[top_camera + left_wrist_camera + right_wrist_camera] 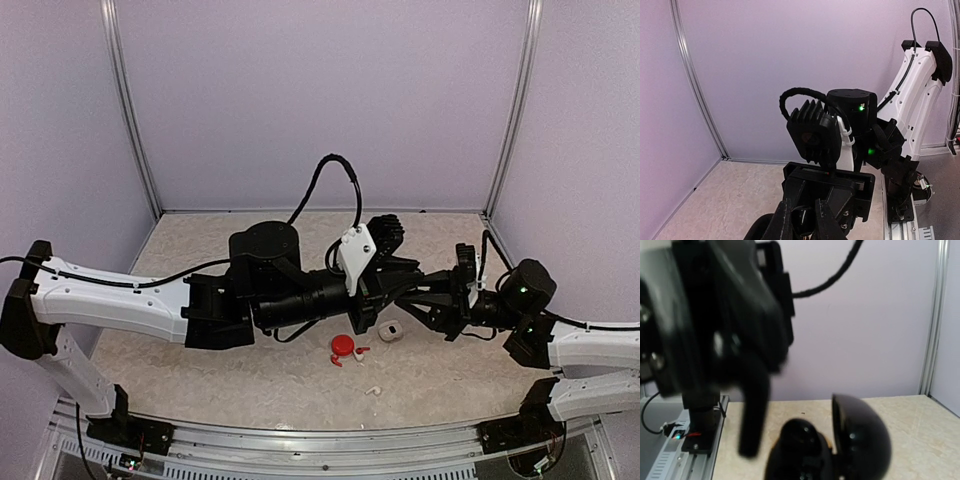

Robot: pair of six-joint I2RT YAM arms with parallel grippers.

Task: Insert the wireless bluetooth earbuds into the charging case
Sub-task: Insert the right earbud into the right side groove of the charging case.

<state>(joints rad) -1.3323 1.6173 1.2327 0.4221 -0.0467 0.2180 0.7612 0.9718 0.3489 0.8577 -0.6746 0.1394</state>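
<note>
- White earbud [373, 389] lying loose on the beige counter [230, 385], toward its near edge.
- Red case [343, 346] and white case [389, 331] resting near each other below the arms; another tiny bud [359, 352] just beside the red one.
- Left pincer [805, 222] clenched, raised off the counter.
- Right pincer [405, 293] clenched too, pointing toward it.
- Glossy black case [840, 450], lid open, close before the right wrist camera; hold on it unclear.
</note>
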